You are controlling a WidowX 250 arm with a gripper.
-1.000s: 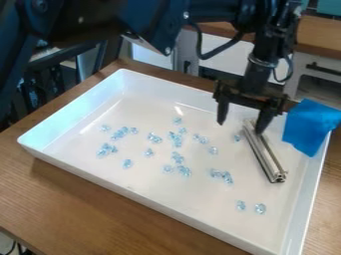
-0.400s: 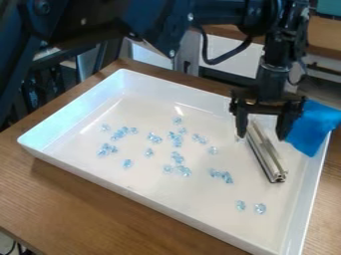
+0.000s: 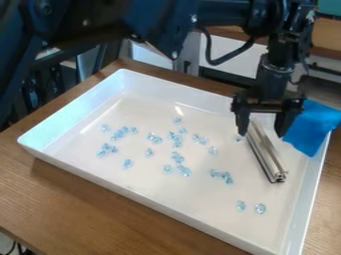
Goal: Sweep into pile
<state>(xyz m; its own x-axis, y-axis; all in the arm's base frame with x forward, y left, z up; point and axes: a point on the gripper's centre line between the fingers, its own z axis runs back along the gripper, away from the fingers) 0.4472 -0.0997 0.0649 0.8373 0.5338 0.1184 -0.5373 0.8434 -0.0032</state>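
My gripper (image 3: 261,134) hangs over the right rear part of the white tray (image 3: 80,175), its two fingers spread wide and open. Between and just below the fingers is the upper end of a silver metal bar (image 3: 267,154), which lies at a slant on the tray floor. Small clear-blue pieces are scattered over the floor: a cluster at the left (image 3: 106,149), some in the middle (image 3: 177,142), a group nearer the bar (image 3: 222,176) and two separate ones toward the front right (image 3: 259,208). One piece (image 3: 239,138) sits beside the left finger.
A blue cloth (image 3: 311,127) drapes over the tray's right rear rim, behind and beside the right finger. Raised walls surround the tray, which stands on a wooden table (image 3: 80,209). The dark arm spans the top of the view.
The gripper has moved only slightly right, and its fingers still straddle the bar's upper end. The bar and the pieces look unmoved.
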